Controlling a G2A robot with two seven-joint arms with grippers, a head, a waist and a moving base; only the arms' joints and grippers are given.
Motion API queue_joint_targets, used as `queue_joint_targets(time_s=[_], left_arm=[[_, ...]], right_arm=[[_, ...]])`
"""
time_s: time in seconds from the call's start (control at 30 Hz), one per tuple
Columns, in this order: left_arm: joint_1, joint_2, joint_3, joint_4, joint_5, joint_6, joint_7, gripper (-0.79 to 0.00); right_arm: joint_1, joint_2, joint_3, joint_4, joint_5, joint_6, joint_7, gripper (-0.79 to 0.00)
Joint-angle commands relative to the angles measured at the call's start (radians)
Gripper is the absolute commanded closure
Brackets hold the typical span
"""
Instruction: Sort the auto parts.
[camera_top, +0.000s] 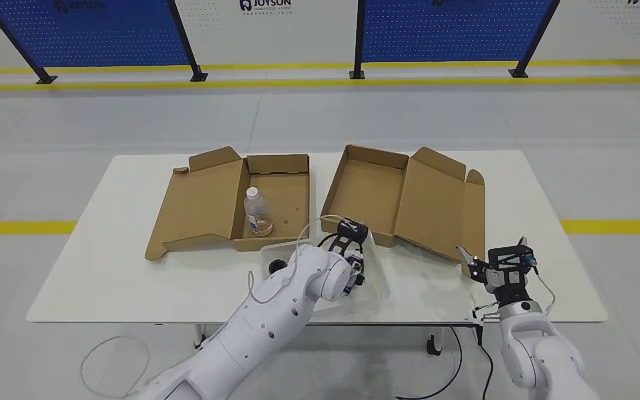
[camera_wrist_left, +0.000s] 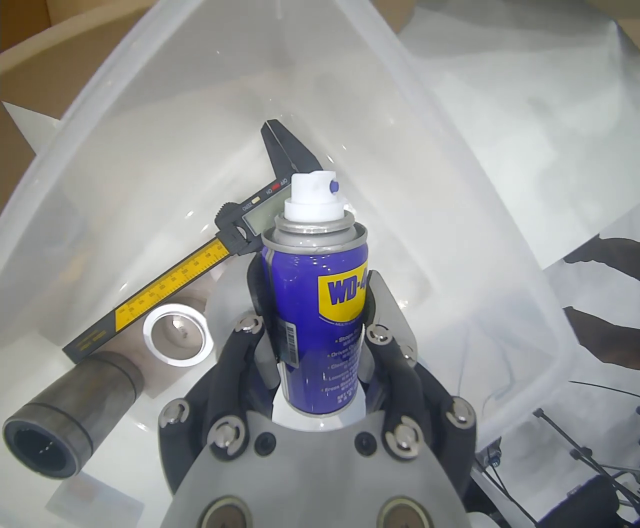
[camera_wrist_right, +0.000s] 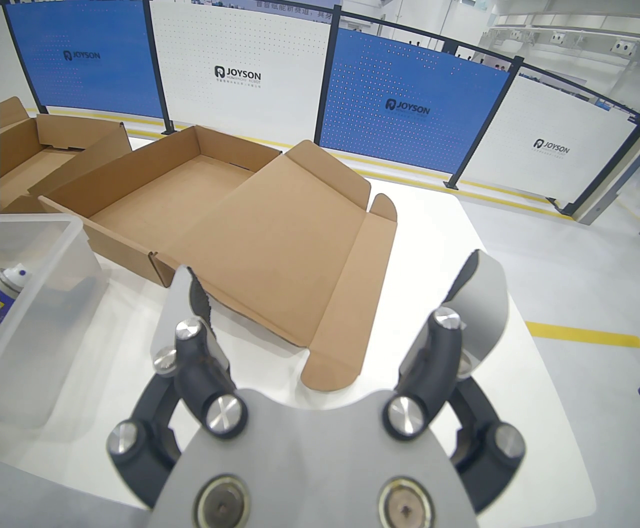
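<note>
Left jaws clamp a blue-and-yellow metal spray can inside a clear plastic bin, long axis along them, white nozzle outward; black-and-yellow caliper, silver ring, dark cylinder lie near. Right jaws gape over the bench.

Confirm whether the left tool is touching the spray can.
Touching. The left wrist view shows the left tool with its fingers pressed against both sides of the blue spray can, inside the clear bin.

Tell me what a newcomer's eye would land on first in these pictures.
The blue spray can, gripped by the left end effector inside the clear bin, stands out first. Beyond the bin, two open cardboard boxes lie on the table, one holding a bottle. The right end effector hangs open near one box's flap.
</note>
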Motion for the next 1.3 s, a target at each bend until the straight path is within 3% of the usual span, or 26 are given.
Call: queue_joint_targets(time_s=[0.0, 0.6, 0.83, 1.03, 1.27], left_arm=[[0.022, 0.007, -0.018, -0.036, 0.012, -0.008, 0.013, 0.0], [0.276, 0.073, -0.224, -0.419, 0.135, -0.064, 0.232, 0.0], [0.326, 0.081, -0.266, -0.467, 0.158, -0.062, 0.323, 0.0], [0.4, 0.088, -0.31, -0.514, 0.19, -0.068, 0.544, 0.0], [0.42, 0.09, -0.338, -0.515, 0.202, -0.062, 0.62, 0.0]], right_arm=[[0.0, 0.0, 0.0, 0.0, 0.0, 0.0, 0.0, -0.785], [0.0, 0.0, 0.0, 0.0, 0.0, 0.0, 0.0, -0.785], [0.0, 0.0, 0.0, 0.0, 0.0, 0.0, 0.0, -0.785], [0.0, 0.0, 0.0, 0.0, 0.0, 0.0, 0.0, -0.785], [0.0, 0.0, 0.0, 0.0, 0.0, 0.0, 0.0, -0.785]])
